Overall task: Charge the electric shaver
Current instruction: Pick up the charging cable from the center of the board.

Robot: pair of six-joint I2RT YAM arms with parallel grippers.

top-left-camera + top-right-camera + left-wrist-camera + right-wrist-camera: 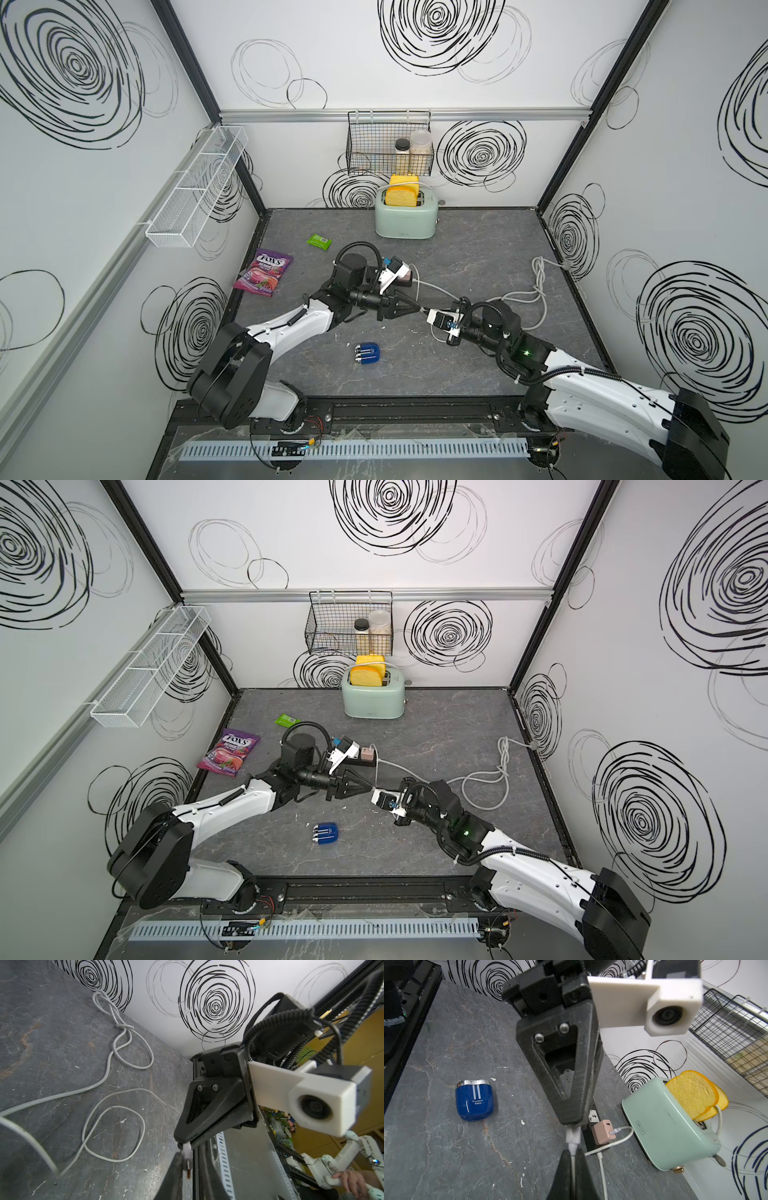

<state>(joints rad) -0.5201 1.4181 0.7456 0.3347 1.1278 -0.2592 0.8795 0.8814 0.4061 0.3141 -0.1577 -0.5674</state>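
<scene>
The dark-blue electric shaver (368, 353) (325, 833) (474, 1101) lies alone on the grey table, nearer the front than both grippers. The two grippers meet tip to tip at mid-table. My right gripper (573, 1152) is shut on the thin white charging cable (395, 766) just behind its plug (573, 1135). My left gripper (188, 1164) (419, 309) faces it, its fingers closing about the plug's metal end. The cable runs back to a pink adapter (602, 1131) (367, 754) in the black power strip (591, 1144).
A mint toaster (405, 218) holding yellow bread stands at the back. A purple candy bag (264, 272) and a green packet (319, 241) lie at the left. A grey power cord (536, 286) coils at the right. A wire basket (388, 143) hangs on the back wall.
</scene>
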